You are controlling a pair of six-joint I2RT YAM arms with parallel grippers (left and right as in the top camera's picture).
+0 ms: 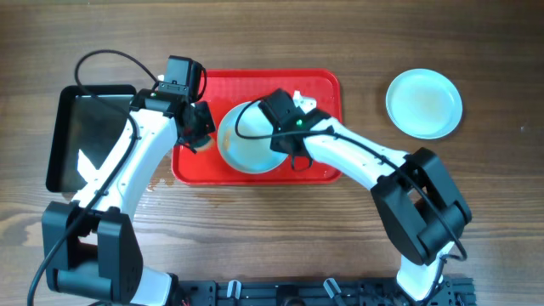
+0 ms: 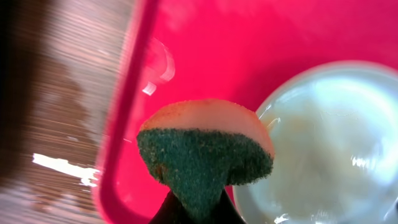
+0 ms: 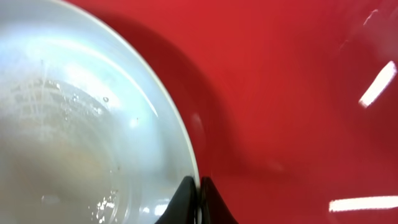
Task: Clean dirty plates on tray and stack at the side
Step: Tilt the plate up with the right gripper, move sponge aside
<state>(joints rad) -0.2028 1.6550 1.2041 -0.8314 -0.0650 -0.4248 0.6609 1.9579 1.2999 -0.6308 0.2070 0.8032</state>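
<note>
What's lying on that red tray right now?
One pale plate, its rim pinched by the right hand. The right arm hides part of the tray, so anything beneath it cannot be seen.

The sponge point(image 2: 205, 163) in my left jaws is rough green scouring fibre backed by smoother orange foam. The plate point(image 3: 74, 124) in my right jaws is glossy and smooth, streaked wet. The tray point(image 3: 286, 81) is shiny red plastic; the table point(image 1: 272, 234) matt grained wood.

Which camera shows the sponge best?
The left wrist view: the sponge fills the middle, green scrubby side and orange top clear. Overhead, the left gripper mostly hides it. The right wrist view misses it.
</note>
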